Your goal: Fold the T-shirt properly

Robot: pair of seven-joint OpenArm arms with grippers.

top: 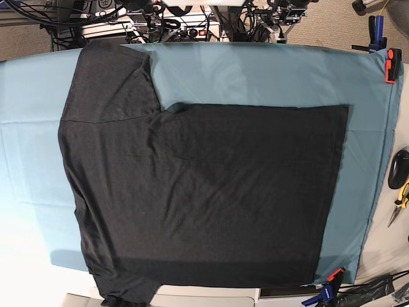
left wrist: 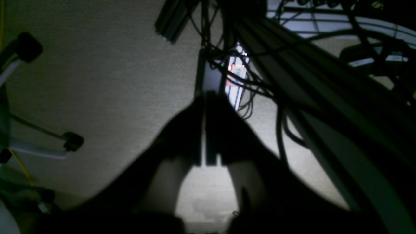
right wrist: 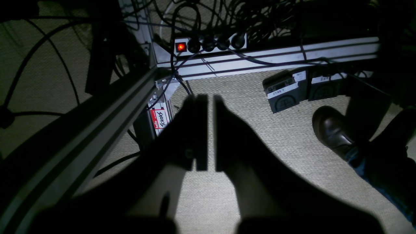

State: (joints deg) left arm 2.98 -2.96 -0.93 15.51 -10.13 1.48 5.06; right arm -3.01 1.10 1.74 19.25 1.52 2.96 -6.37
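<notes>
The black T-shirt (top: 204,192) lies flat and plain side up on the teal cloth sheet (top: 255,73), with no print showing. One sleeve (top: 112,80) spreads at the back left. The other sleeve hangs over the front edge at the lower left (top: 121,291). Parts of both arms appear at the back edge of the base view. My left gripper (left wrist: 205,95) and right gripper (right wrist: 210,97) each point down at carpeted floor beside the table frame. Their fingers stand almost together and hold nothing. Neither is near the shirt.
Orange clamps (top: 390,64) and a blue-and-orange clamp (top: 329,291) pin the sheet at the right corners. Pliers (top: 401,201) lie at the right edge. Below are aluminium frame bars (right wrist: 97,130), cables, a lit power strip (right wrist: 208,44), foot pedals (right wrist: 284,94) and a person's shoe (right wrist: 331,130).
</notes>
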